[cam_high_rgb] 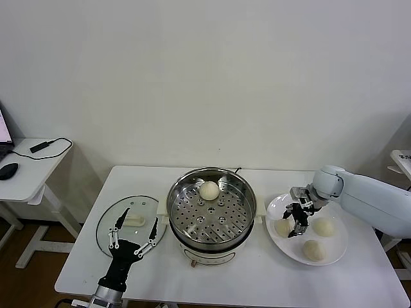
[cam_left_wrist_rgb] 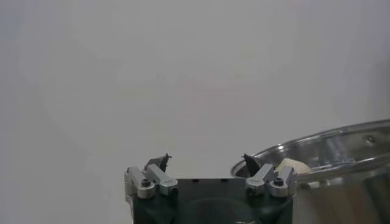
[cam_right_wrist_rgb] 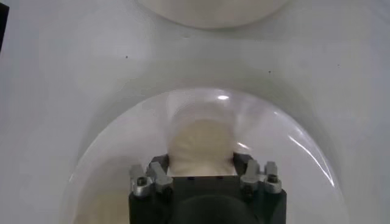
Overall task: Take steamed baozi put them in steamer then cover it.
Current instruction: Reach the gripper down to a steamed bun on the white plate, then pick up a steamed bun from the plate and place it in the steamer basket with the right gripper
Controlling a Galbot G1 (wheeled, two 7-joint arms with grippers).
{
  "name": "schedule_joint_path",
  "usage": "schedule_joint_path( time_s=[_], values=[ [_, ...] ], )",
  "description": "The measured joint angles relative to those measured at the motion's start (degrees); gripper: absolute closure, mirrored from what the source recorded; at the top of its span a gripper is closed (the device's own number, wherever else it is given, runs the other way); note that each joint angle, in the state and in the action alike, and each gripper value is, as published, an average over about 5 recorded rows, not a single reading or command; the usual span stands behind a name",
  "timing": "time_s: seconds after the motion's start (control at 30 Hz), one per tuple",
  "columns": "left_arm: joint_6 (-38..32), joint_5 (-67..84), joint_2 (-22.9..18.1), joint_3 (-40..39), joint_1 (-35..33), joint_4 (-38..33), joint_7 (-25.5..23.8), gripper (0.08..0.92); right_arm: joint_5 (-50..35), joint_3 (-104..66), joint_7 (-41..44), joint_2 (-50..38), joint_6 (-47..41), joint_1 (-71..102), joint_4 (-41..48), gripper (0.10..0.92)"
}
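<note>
The right gripper (cam_high_rgb: pixel 297 220) was closing its fingers around one steamed baozi (cam_right_wrist_rgb: pixel 201 146) on the white plate (cam_high_rgb: pixel 337 251), evidently to carry it to the steamer (cam_high_rgb: pixel 211 208), where one bun (cam_high_rgb: pixel 209 190) lay. The left gripper (cam_high_rgb: pixel 133 234), fingers spread, hovered over the cover (cam_high_rgb: pixel 106 224) on the worktop (cam_high_rgb: pixel 257 276), presumably waiting.

White table (cam_high_rgb: pixel 257 282): cover (cam_high_rgb: pixel 128 224), steamer (cam_high_rgb: pixel 210 215), plate (cam_high_rgb: pixel 337 247).

Steamer (cam_high_rgb: pixel 211 215) centre holding one baozi (cam_high_rgb: pixel 209 190), cover (cam_high_rgb: pixel 129 226) left, plate (cam_high_rgb: pixel 336 246) with three right
</note>
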State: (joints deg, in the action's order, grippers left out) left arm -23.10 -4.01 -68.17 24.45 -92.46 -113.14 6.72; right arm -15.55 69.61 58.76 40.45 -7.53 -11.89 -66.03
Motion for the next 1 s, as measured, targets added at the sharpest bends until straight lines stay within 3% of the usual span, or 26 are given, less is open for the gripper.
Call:
schedule_joint_path(
  time_s=[0.33,0.6,1.0],
  values=[
    [0.18,-0.26,0.36,-0.71,0.47,-0.53,0.07,0.177,-2.25,5.55,6.45,0.63,0.89,-13.15,-3.38,0.347],
    [0.05,-0.73,0.45,-1.44,0.52,-1.01,0.28,0.177,-8.78,11.85,11.49,6.86,-0.44,-28.44,-8.23,0.347],
    [-0.72,-1.0,0.8,-2.22,0.83,-0.8,0.68,0.177,-21.66,17.26,6.82,21.32,-6.42,-35.57,-13.21,0.355]
  ],
)
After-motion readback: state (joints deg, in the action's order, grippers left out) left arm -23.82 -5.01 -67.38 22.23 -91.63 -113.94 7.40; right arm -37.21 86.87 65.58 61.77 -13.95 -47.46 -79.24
